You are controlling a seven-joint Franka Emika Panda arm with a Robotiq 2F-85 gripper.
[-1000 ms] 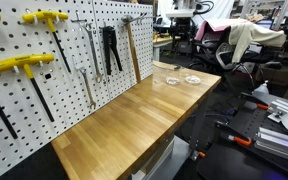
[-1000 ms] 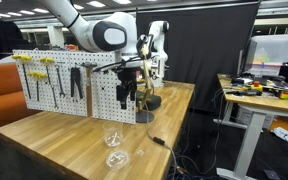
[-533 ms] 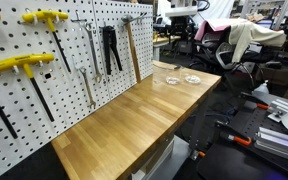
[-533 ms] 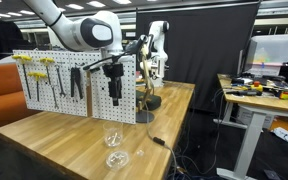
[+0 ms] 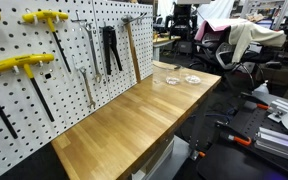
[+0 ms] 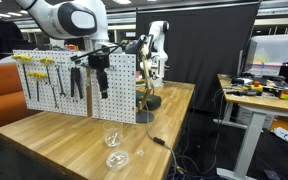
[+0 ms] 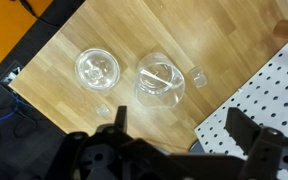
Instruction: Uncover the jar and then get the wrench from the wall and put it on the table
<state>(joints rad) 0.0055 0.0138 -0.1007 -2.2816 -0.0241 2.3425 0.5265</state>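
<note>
The small clear-glass jar (image 7: 159, 82) stands uncovered on the wooden table (image 7: 104, 30), with its flat round lid (image 7: 96, 68) lying beside it. Both exterior views show the jar (image 6: 111, 137) (image 5: 171, 79) and the lid (image 6: 117, 158) (image 5: 192, 79) near the table's end. My gripper (image 7: 182, 125) is open and empty, high above the table beside the wall (image 7: 274, 90). In an exterior view the gripper (image 6: 101, 90) hangs in front of the pegboard, near the black pliers. The slim silver wrench (image 5: 95, 52) hangs on the wall (image 5: 44, 90), next to a longer wrench.
Yellow-handled T-tools (image 5: 14, 65), black pliers (image 5: 110, 50) and a hammer (image 5: 132, 50) also hang on the pegboard. A stand with a cable (image 6: 144, 100) sits on the table (image 6: 64, 140) at the pegboard's end. Chairs and desks (image 5: 234, 40) crowd the background.
The arm has swung along the pegboard from its hammer end toward the pliers, staying high. The gripper has stayed open. Jar and lid have not moved.
</note>
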